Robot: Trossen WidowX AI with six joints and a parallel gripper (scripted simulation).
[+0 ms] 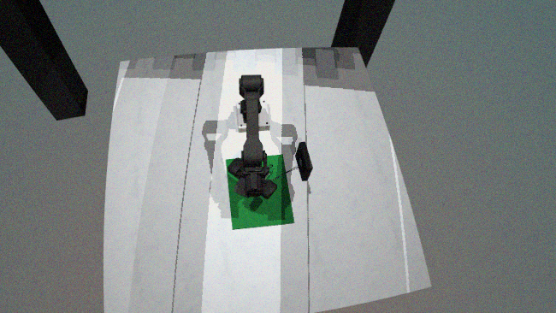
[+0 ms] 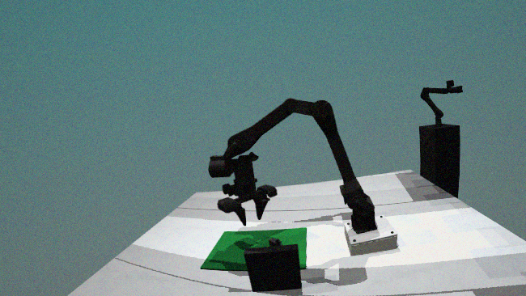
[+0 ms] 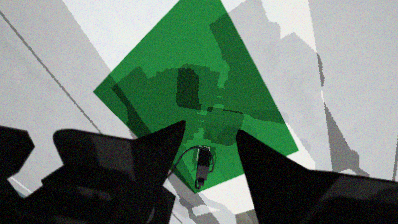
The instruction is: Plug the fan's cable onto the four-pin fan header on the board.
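Note:
The green board [image 1: 261, 222] [image 2: 216, 259] [image 3: 150, 55] lies flat on the table. In the wrist view a small dark plug [image 3: 203, 157] stands over the board near its lower corner, with the thin black cable [image 3: 176, 164] [image 1: 286, 172] curving off it. The header is mostly hidden at the plug; how deep the plug sits I cannot tell. The black fan [image 1: 304, 162] [image 2: 273, 268] stands upright beside the board at the cable's other end. My gripper [image 2: 252, 222] [image 3: 211, 129] is open and empty, its fingertips apart, above the board and clear of the plug.
My arm's white base [image 1: 253, 121] [image 2: 372, 242] stands behind the board. Shadows of the arm fall across board and table. Dark pillars [image 1: 51, 68] [image 1: 363, 26] stand beyond the table, and another arm sits on a black pedestal [image 2: 439, 154] in the background.

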